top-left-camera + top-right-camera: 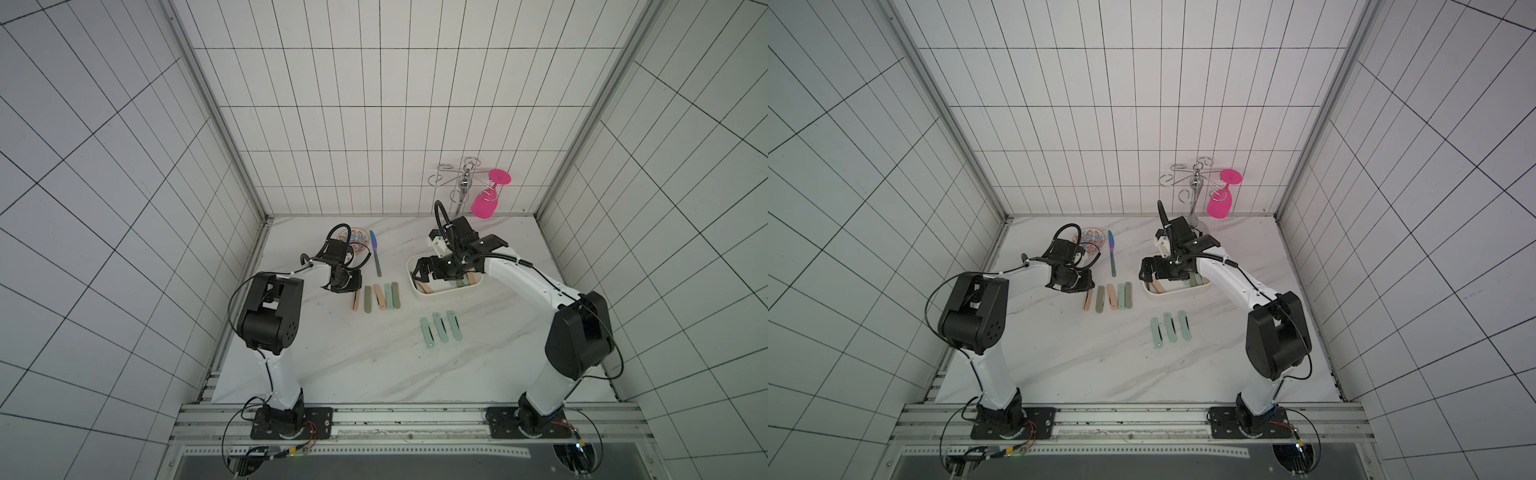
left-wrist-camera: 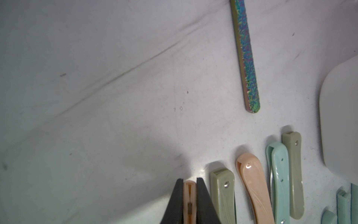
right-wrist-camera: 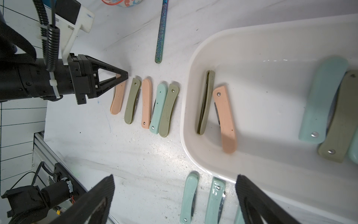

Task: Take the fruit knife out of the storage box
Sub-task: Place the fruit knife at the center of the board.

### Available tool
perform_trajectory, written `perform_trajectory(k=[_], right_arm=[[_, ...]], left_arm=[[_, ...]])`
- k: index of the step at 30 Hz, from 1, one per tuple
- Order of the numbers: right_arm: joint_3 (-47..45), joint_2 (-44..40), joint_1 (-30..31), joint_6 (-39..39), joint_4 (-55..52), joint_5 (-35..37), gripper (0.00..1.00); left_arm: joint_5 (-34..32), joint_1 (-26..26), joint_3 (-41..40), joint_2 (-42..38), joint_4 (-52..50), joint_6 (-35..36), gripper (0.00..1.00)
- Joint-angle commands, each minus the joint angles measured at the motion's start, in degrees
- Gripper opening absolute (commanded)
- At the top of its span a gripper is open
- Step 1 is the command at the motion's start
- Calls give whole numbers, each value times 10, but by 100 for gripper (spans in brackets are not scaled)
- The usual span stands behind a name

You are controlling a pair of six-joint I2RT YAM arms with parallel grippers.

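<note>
**A:** Where does the fruit knife stand?

**B:** The left gripper [image 2: 189,182] is pinching one end of a peach plastic folded fruit knife [image 3: 117,100]. It lies on the marble tabletop [image 3: 120,147], outside the white rounded plastic storage box [image 3: 187,135], at the end of a five-knife row farthest from the box.

**A:** And the other arm?

**B:** The right gripper [image 3: 174,180] is spread wide and empty, over the end of the box nearest that row. Inside that end an olive folded knife [image 3: 205,102] stands on its edge, with a second peach folded knife [image 3: 225,120] flat just beside it. At the box's other end a pale teal folded knife [image 3: 321,100] overlaps another olive one [image 3: 337,120].

**A:** What could spoil it?

**B:** I'd guess three things. The edge-standing knife is close to the box wall, so a finger could hit the rim or topple the knife instead of straddling it. Jaws this wide could also catch the peach neighbour. And three pale teal knives [image 1: 440,330] lie just outside the box's long wall, where a low exit might sweep them.
</note>
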Motion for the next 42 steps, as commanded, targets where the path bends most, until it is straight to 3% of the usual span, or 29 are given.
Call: perform_trajectory(k=[1, 14, 18, 29, 42], right_arm=[[-3, 10, -5, -5, -1, -10, 99], [1, 12, -5, -5, 0, -12, 99], [5, 15, -5, -5, 1, -13, 99], [23, 26, -5, -5, -3, 3, 98], [40, 36, -6, -10, -13, 5, 99]], left_arm=[[-17, 2, 4, 10, 10, 4, 4], [-33, 2, -1, 1, 8, 0, 20], [-37, 2, -2, 1, 9, -3, 30], [-59, 2, -8, -21, -6, -17, 38], [-77, 2, -100, -106, 19, -119, 38]])
